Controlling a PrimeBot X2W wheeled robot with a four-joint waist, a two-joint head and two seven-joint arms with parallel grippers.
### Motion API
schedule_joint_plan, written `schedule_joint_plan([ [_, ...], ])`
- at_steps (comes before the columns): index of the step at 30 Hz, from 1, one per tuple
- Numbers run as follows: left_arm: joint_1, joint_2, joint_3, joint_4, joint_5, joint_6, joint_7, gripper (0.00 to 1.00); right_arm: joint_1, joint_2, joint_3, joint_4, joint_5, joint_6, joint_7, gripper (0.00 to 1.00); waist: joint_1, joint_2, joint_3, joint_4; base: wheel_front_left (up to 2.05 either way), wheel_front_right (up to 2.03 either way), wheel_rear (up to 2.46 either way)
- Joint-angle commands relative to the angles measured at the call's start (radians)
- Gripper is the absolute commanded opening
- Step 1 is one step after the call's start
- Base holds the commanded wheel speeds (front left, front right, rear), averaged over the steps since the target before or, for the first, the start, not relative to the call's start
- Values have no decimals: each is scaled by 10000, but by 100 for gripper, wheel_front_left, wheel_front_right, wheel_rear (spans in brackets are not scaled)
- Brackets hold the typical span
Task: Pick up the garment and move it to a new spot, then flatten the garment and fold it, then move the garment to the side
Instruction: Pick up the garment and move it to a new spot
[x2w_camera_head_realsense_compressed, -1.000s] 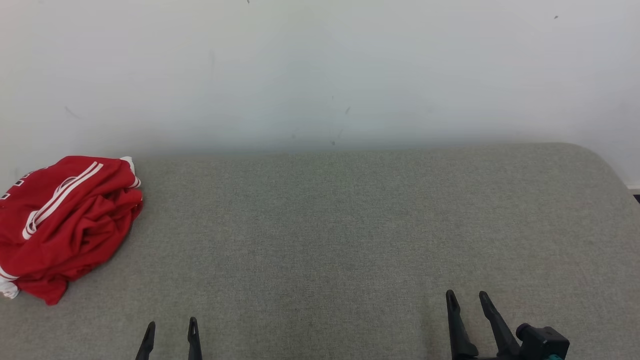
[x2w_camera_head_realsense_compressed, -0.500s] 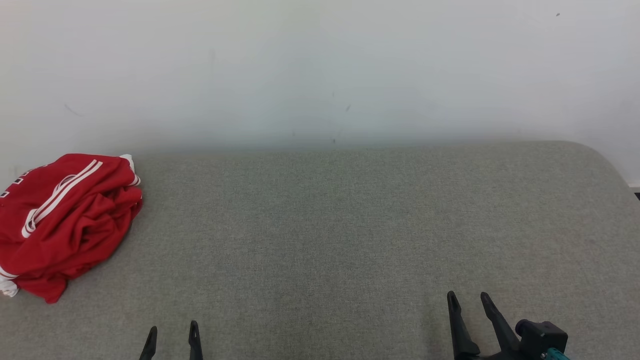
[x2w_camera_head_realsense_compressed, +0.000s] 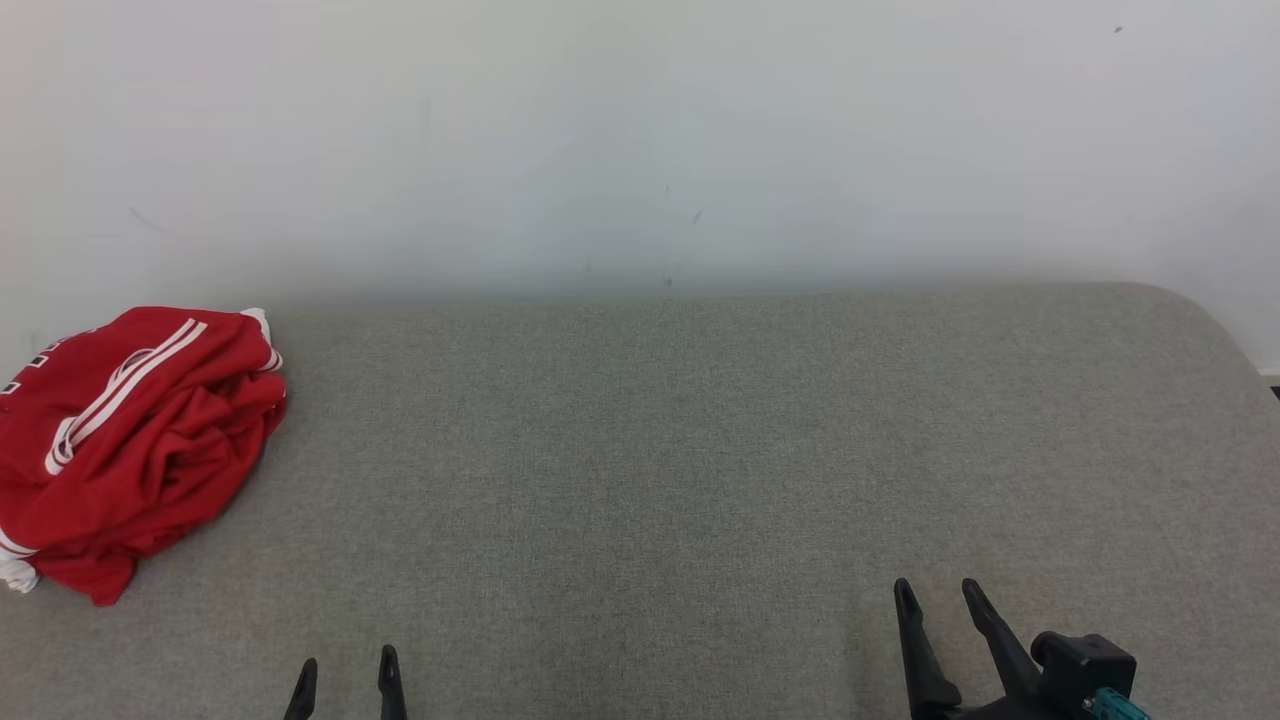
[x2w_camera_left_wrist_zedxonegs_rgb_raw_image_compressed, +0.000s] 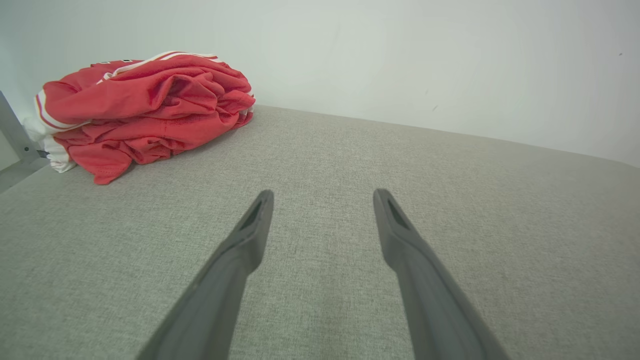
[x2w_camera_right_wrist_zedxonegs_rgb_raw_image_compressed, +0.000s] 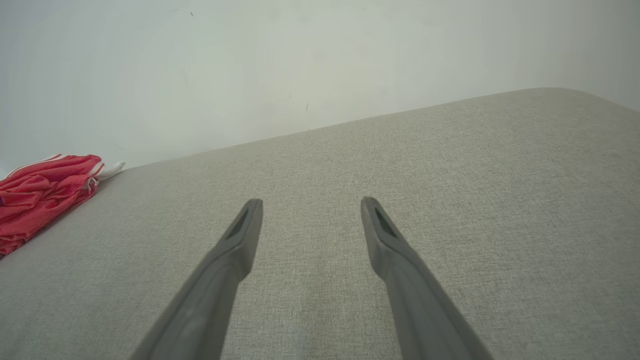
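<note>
A red garment with white stripes lies bunched in a heap at the far left of the grey padded surface. The left wrist view has the garment at upper left, and in the right wrist view the garment sits at the left edge. My left gripper is at the lower left near the front edge, open and empty, well short of the heap. My right gripper stands open and empty at the lower right. Both pairs of fingers hover over bare fabric, left gripper, right gripper.
A pale wall rises right behind the padded surface. The surface's right end curves off at a rounded corner. A grey metal edge shows beyond the heap in the left wrist view.
The head view has shifted very slightly. My left gripper's fingertips have sunk a little toward the bottom edge. The garment and right gripper have not visibly moved.
</note>
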Motion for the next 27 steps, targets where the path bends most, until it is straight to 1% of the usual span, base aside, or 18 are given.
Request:
schedule_joint_plan([
  [1,-120,32,1,32,-48,37,-18,100,75,13,15,-59,-80,-21,31,100,0,0,-2,3,0,0,0],
  [8,-191,82,-62,133,-74,79,-17,100,167,14,-30,-110,-84,-21,118,100,0,0,7,151,0,0,0],
  [12,-164,100,-127,156,-34,80,-17,100,249,13,-26,-106,-42,-21,129,100,0,0,-28,513,0,0,0],
  [16,-37,167,-200,124,48,147,3,100,370,13,-39,-106,14,-21,121,100,0,0,-115,1091,0,0,0],
  [21,103,308,-222,11,81,200,81,100,502,17,11,-50,137,-21,26,100,0,0,-257,2090,0,0,0],
  [22,103,308,-222,11,81,200,81,100,502,17,11,-50,137,-21,26,100,0,0,-257,2090,0,0,0],
  [24,185,403,-182,-21,77,226,139,100,513,17,101,-15,230,-21,-12,100,0,0,-311,2479,0,0,0],
  [25,251,473,-198,-94,94,248,170,100,528,14,155,27,326,-21,-27,100,0,0,-364,2880,0,0,0],
  [27,340,528,-195,-181,99,279,255,100,536,16,248,65,393,-21,-82,100,0,0,-409,3286,0,0,0],
])
